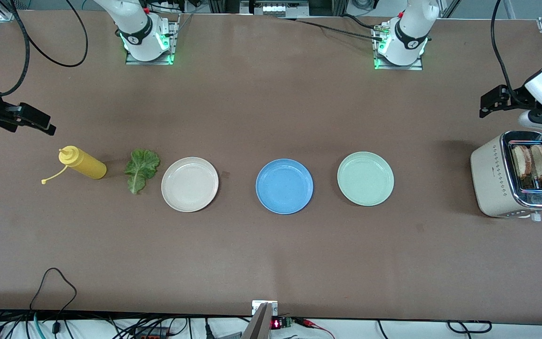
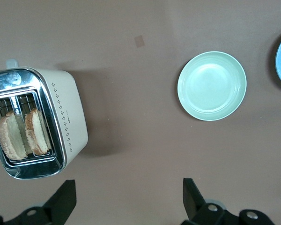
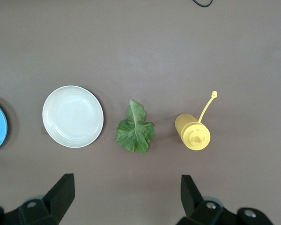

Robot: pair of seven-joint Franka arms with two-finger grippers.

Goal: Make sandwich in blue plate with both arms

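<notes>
Blue plate (image 1: 284,186) lies between beige plate (image 1: 189,184) and green plate (image 1: 365,178); both grippers released.

A robotics lab is shown. Two arm bases (image 1: 146,40) are bolted to a brown table (image 1: 271,254), and loose cables (image 1: 54,282) and electronics are seen at its six-o'clock edge.

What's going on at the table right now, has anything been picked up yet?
Nothing is held yet. The blue plate sits bare between a beige plate and a green plate. Two bread slices stand in the toaster; the lettuce leaf lies beside the mustard bottle. The left gripper hangs open by the toaster, the right gripper open by the lettuce.
</notes>
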